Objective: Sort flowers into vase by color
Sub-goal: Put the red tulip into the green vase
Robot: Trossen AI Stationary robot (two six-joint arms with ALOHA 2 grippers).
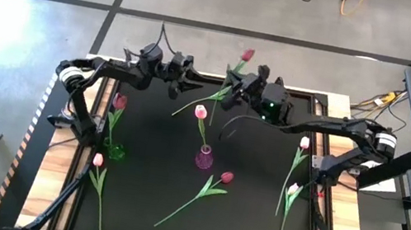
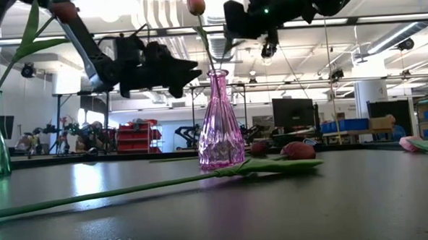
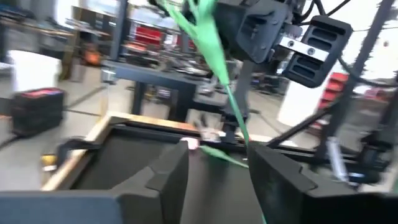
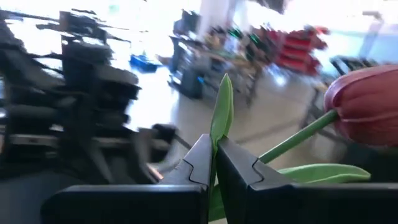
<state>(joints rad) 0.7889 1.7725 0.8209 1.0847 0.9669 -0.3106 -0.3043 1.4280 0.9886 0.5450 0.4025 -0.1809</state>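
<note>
Up behind the pink vase (image 1: 204, 160), the right gripper (image 1: 237, 87) has its fingers pinched on the stem of a dark red tulip (image 1: 246, 55), lifted off the table. Facing it, the left gripper (image 1: 184, 75) hovers with fingers spread wide, empty. One pale pink tulip (image 1: 200, 112) stands in the vase; a green vase (image 1: 114, 150) further left holds a red one (image 1: 119, 101).

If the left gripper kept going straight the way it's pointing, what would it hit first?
Probably the green stem held by the right gripper; it crosses right ahead of the open left gripper, though depth is unclear.
</note>
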